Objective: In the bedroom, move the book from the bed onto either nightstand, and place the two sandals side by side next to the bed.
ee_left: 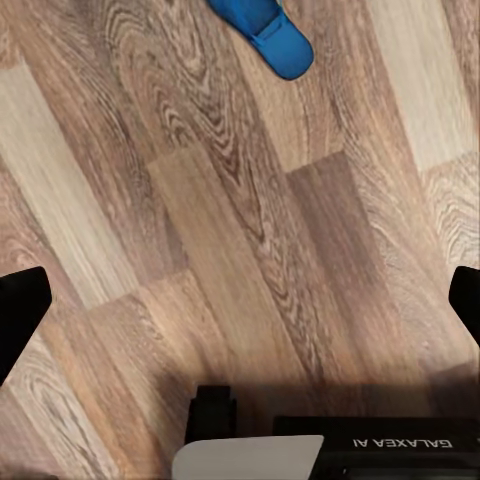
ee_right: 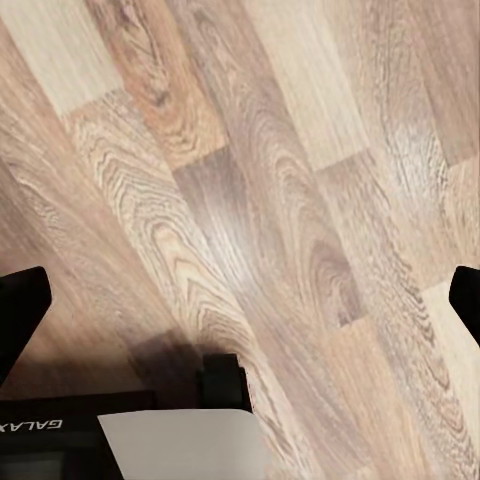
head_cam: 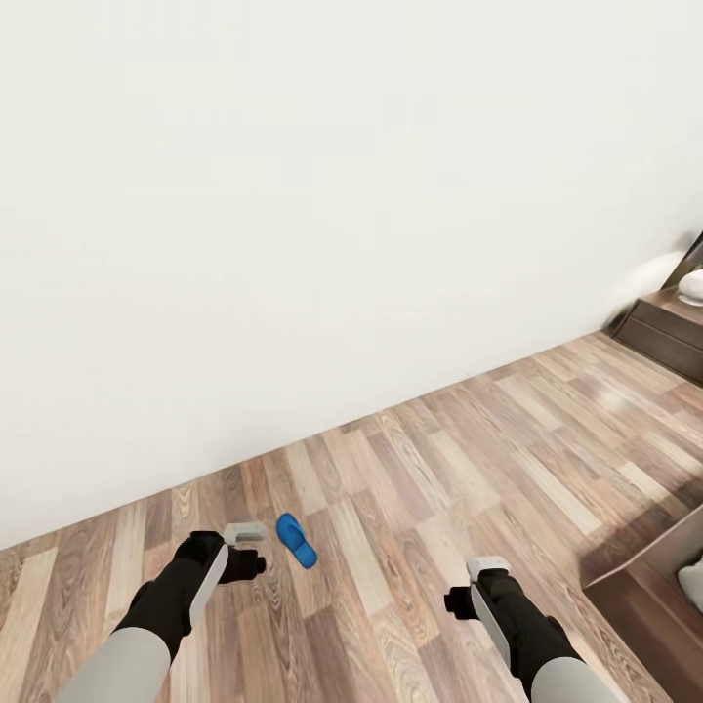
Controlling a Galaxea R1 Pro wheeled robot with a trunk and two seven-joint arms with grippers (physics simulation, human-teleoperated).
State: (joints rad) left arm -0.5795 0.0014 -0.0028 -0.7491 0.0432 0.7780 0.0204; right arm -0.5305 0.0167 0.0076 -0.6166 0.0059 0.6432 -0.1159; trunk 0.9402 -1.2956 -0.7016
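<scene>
One blue sandal (head_cam: 296, 540) lies flat on the wood-plank floor (head_cam: 439, 469), in the open, well apart from the bed and a short way out from the white wall (head_cam: 293, 195). In the head view it sits just beside the left gripper (head_cam: 246, 547), toward the robot's right of it, not touching. In the left wrist view the sandal (ee_left: 265, 32) appears at the frame edge, partly cut off, ahead of the fingers.

The left gripper (ee_left: 240, 310) holds nothing; its two fingertips (ee_left: 20, 315) stand wide apart at opposite frame edges with bare floor between them. The right gripper (head_cam: 474, 584) hangs over bare floor to the robot's right of the sandal. In the right wrist view the right gripper (ee_right: 240, 310) is likewise spread wide and holds nothing.

At the right edge of the head view, a corner of the dark wooden bed frame (head_cam: 644, 586) shows. Farther back against the wall stands a dark nightstand (head_cam: 669, 337) with a white object (head_cam: 691, 285) on top.
</scene>
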